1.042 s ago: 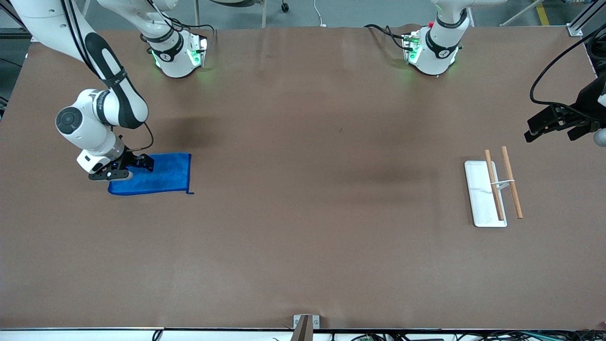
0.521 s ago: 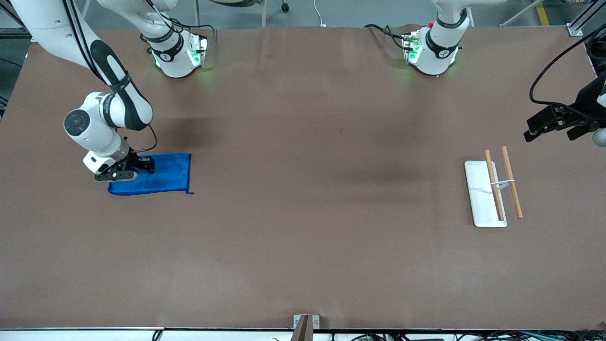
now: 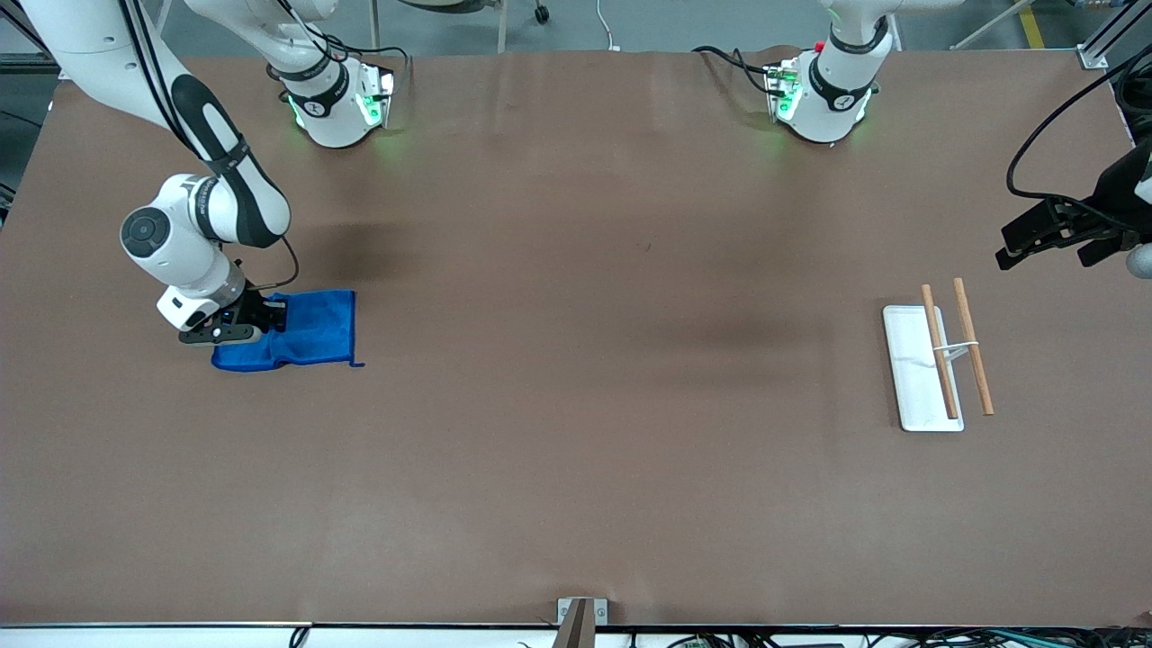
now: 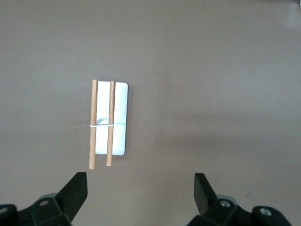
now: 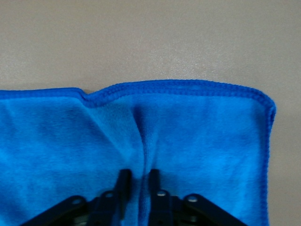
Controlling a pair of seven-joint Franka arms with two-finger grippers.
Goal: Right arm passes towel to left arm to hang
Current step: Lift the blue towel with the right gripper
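The blue towel (image 3: 306,335) lies on the brown table at the right arm's end. My right gripper (image 3: 270,317) is down on its edge, closing on a pinched ridge of the cloth. In the right wrist view the two fingers (image 5: 123,181) squeeze a fold of the towel (image 5: 197,136), which puckers toward them. My left gripper (image 3: 1053,236) hangs open and empty in the air at the left arm's end, above the table beside the rack. In the left wrist view its fingertips (image 4: 77,188) stand wide apart with nothing between them.
A white rack tray (image 3: 916,369) with two wooden rods (image 3: 974,358) stands at the left arm's end, also seen in the left wrist view (image 4: 119,117). A metal bracket (image 3: 580,614) sits at the table's front edge.
My right gripper is closing on the towel's edge. The cloth has bunched and pulled in toward the fingers. The left arm has not moved.
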